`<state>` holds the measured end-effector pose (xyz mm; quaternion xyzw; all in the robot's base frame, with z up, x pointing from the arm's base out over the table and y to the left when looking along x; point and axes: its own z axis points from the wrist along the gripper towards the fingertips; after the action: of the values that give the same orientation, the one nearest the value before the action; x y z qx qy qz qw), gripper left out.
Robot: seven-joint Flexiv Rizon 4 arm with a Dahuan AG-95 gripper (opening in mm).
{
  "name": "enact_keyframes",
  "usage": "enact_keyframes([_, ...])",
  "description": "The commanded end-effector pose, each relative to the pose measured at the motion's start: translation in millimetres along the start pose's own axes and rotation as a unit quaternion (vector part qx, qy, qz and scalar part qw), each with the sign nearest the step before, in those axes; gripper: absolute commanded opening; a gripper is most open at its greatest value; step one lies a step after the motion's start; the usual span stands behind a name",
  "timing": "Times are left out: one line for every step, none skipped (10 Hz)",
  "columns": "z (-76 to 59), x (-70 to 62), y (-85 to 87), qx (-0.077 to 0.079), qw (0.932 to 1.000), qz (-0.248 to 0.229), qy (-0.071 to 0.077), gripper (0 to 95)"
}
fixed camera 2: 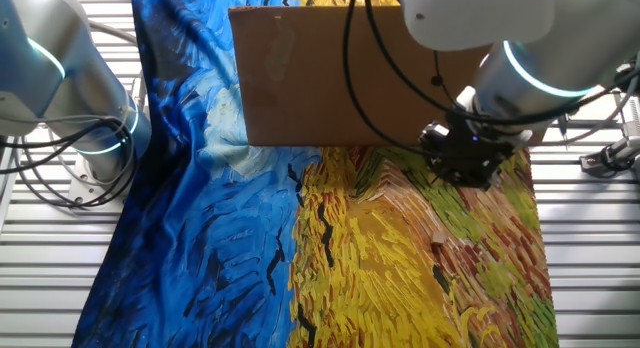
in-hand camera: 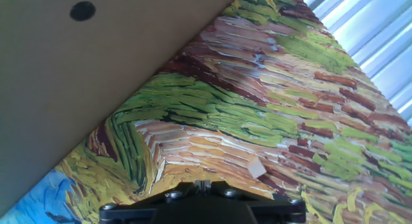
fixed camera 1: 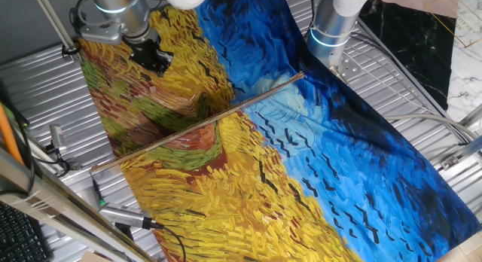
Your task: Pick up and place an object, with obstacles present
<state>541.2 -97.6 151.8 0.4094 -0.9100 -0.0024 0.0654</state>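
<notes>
ribbed metal table (fixed camera 2: 590,248), mostly covered. painted cloth in blue and yellow brushstrokes (fixed camera 2: 250,248) spread over it. brown cardboard panel (fixed camera 2: 330,78) standing upright across cloth, seen edge-on as thin line in one fixed view. black two-finger gripper (fixed camera 2: 465,163) above yellow-green part of cloth, near panel; finger spread cannot be told. tiny pale tan blocky piece (in-hand camera: 256,167) lying on cloth, just ahead of gripper body, untouched.

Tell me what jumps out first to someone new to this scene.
The painted cloth, swirling blue and yellow, covers most of the table. A brown cardboard panel stands upright across its middle. The gripper hangs beside the panel over the yellow half, and a tiny tan block lies just below it.
</notes>
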Motion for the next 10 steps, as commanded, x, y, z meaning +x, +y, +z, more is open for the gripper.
enact_keyframes([-0.2, 0.5, -0.5, 0.002, 1.0, 0.005, 0.0, 0.0])
enact_keyframes([-0.2, 0.5, -0.5, 0.002, 1.0, 0.0, 0.0, 19.0])
enact_keyframes([-0.6, 2.8, -3.0, 0.005, 0.9998, -0.018, -0.006, 19.0])
enact_keyframes([0.5, 7.6, -9.6, 0.008, 0.999, -0.042, -0.016, 19.0])
enact_keyframes([2.8, 11.5, -15.5, 0.013, 0.9981, -0.057, -0.02, 38.0])
enact_keyframes([7.9, 15.5, -22.6, 0.018, 0.9973, -0.068, -0.023, 38.0])
enact_keyframes([14.8, 19.1, -29.8, 0.021, 0.9964, -0.078, -0.027, 38.0])
enact_keyframes([21.5, 21.7, -35.7, 0.024, 0.9957, -0.084, -0.029, 38.0])
enact_keyframes([29.8, 24.1, -42.7, 0.027, 0.9951, -0.089, -0.032, 38.0])
enact_keyframes([38.1, 23.9, -50.6, 0.029, 0.9947, -0.093, -0.032, 38.0])
